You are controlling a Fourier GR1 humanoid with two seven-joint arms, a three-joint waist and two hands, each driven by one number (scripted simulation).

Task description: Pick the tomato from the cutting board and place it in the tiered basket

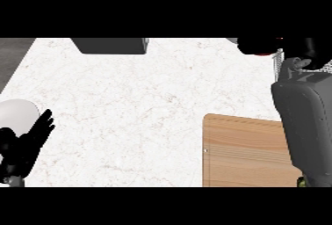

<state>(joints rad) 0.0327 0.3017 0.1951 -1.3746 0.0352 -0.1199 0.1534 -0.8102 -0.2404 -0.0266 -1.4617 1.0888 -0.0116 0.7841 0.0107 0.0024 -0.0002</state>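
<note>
Nearest the lower edge, the left hand [23,147] is resting at the left side of the white marbled worktop [130,110], its fingers straight and pointing up, holding nothing. At the lower right, the wooden cutting board [243,151] is lying with something green on it at the lower edge, beside the forearm, and its right part is being covered by the grey right forearm [301,123], which is stretching up the right side of the view.

Farther up, at the top right corner, the right hand [269,46] is curling round something red, which is peeking out between the black fingers and is most likely the tomato [262,53]. Just below and to the right of it, a strip of wire mesh is showing, apparently the rim of the tiered basket [280,66]; most of the basket is lying outside the view or behind the arm. At the top centre, a dark box-like object [110,45] is sitting on the worktop, well apart from all this.

The carrying step appears to be nearing its end, with the tomato being held near or above the basket. The next move is calling for bringing the hand squarely over a tier, lowering it inside the mesh rim, and only then letting the fingers open.
</note>
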